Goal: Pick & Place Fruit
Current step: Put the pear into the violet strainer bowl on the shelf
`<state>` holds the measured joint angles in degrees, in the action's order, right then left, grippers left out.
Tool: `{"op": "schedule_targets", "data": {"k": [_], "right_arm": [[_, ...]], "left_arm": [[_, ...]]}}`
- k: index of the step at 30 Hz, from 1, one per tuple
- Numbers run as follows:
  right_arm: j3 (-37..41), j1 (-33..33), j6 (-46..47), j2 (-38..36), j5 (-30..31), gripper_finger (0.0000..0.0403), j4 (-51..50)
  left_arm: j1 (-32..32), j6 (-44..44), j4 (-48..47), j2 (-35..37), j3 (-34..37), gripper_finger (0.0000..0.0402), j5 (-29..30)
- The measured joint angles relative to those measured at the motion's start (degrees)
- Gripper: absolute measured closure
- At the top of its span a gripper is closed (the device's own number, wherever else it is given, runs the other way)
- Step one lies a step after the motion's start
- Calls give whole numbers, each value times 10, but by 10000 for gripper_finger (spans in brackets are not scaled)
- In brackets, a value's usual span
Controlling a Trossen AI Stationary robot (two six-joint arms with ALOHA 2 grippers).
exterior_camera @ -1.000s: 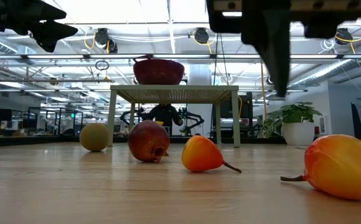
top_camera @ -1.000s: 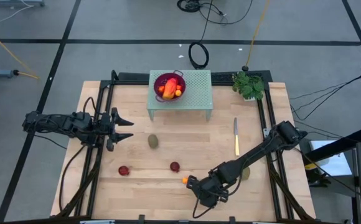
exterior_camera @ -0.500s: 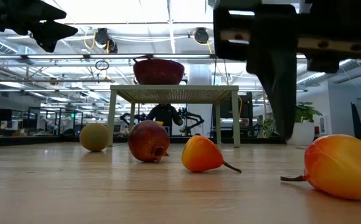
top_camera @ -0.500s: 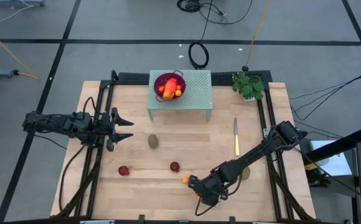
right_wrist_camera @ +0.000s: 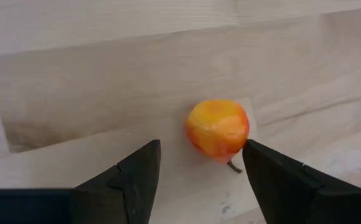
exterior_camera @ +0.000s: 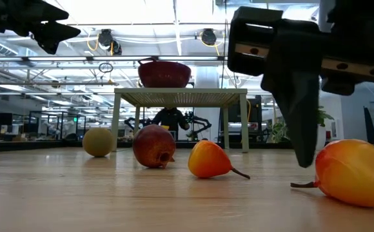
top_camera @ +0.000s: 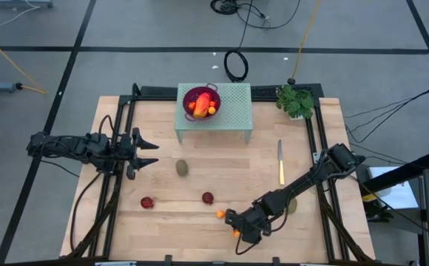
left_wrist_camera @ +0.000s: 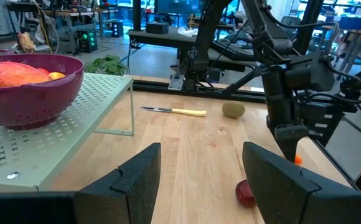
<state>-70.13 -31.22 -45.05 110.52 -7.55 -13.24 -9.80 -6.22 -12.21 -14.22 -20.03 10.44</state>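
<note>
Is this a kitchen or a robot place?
Probably a robot lab: two dark arms work over a wooden table with toy fruit, and beyond it stand desks with screens and another robot arm.

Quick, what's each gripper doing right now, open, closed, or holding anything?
Left gripper: open, empty, waiting at the table's left side.
Right gripper: open, holding nothing, low over a small orange fruit near the front edge.
</note>
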Motion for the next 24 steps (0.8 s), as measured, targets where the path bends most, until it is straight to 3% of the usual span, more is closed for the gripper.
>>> {"op": "schedule_targets", "data": {"k": [24], "right_arm": [[16, 0, 1, 0, -1, 230, 52]], "left_arm": [[0, 0, 0, 0, 0, 174, 0]]}}
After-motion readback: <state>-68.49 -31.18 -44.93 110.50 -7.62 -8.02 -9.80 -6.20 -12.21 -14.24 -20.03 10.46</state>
